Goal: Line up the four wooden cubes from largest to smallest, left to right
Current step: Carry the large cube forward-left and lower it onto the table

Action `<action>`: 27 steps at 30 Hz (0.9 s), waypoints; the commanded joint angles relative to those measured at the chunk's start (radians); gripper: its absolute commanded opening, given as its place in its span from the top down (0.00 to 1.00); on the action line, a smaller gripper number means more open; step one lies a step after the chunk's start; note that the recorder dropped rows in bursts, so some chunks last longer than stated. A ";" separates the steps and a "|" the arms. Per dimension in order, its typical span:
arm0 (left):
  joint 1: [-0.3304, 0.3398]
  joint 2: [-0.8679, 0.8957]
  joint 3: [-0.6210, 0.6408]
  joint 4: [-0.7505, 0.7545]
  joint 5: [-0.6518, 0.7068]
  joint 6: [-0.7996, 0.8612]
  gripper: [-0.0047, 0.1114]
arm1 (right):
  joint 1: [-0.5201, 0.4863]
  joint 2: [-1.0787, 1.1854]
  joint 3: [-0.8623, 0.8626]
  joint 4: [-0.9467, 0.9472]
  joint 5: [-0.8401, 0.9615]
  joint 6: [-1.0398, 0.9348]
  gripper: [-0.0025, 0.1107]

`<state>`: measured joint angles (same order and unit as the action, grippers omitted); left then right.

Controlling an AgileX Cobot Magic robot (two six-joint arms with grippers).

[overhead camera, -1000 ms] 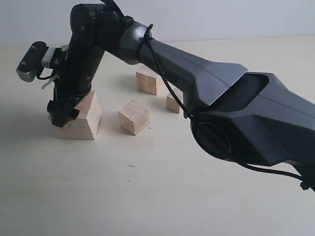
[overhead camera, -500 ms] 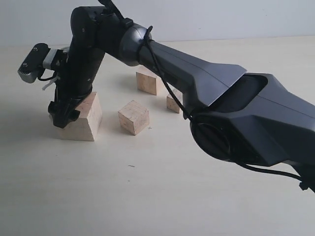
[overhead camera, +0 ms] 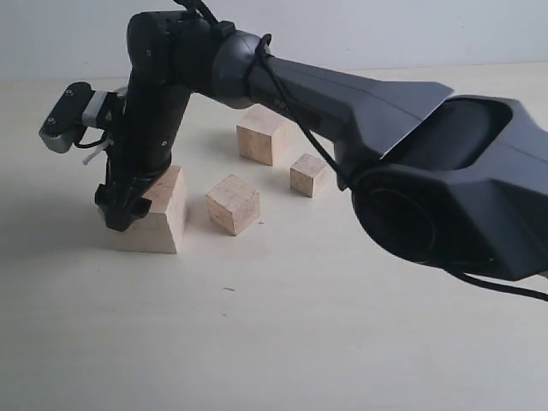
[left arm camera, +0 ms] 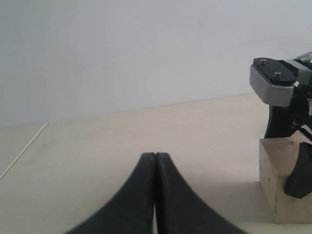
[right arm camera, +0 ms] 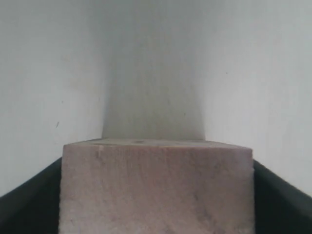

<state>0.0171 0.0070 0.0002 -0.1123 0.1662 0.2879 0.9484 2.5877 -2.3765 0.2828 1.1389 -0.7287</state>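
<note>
My right gripper [overhead camera: 124,204] reaches across to the left side of the table [overhead camera: 274,342] and is clamped on the big cube [overhead camera: 158,218]. In the right wrist view the wood fills the gap between the two dark fingers [right arm camera: 29,209]. The big cube is the leftmost of the four. It looks to be resting on the table, though from here I can't be sure its base is fully down.

Just right of it, with a gap between, sits the middle cube [overhead camera: 233,204], turned corner-on toward me. The far cube [overhead camera: 261,137] stands behind that one. The small cube [overhead camera: 308,174] is further right, between the two in depth. These three stand apart from one another.

My left gripper [left arm camera: 155,195] is well above the table with its fingers pressed together. Its camera sees the big cube off to one side, with the right gripper on it.
</note>
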 commanded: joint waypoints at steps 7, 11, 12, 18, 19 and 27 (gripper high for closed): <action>0.001 -0.007 0.000 -0.001 -0.004 -0.002 0.96 | -0.001 -0.049 0.206 -0.040 0.082 -0.041 0.96; 0.001 -0.007 0.000 -0.001 -0.004 -0.002 0.96 | -0.001 -0.044 0.208 -0.044 0.082 -0.049 0.96; 0.001 -0.007 0.000 -0.001 -0.004 -0.002 0.96 | -0.001 -0.044 0.208 -0.044 0.082 -0.049 0.96; 0.001 -0.007 0.000 -0.001 -0.004 -0.002 0.96 | -0.001 -0.044 0.208 -0.050 0.082 -0.049 0.73; 0.001 -0.007 0.000 -0.001 -0.004 -0.002 0.96 | -0.001 -0.044 0.208 -0.050 0.082 -0.049 0.68; 0.001 -0.007 0.000 -0.001 -0.004 -0.002 0.96 | -0.001 -0.100 0.206 -0.035 0.082 -0.033 0.13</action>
<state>0.0171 0.0070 0.0002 -0.1123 0.1662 0.2879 0.9484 2.5000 -2.1879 0.2602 1.1624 -0.7703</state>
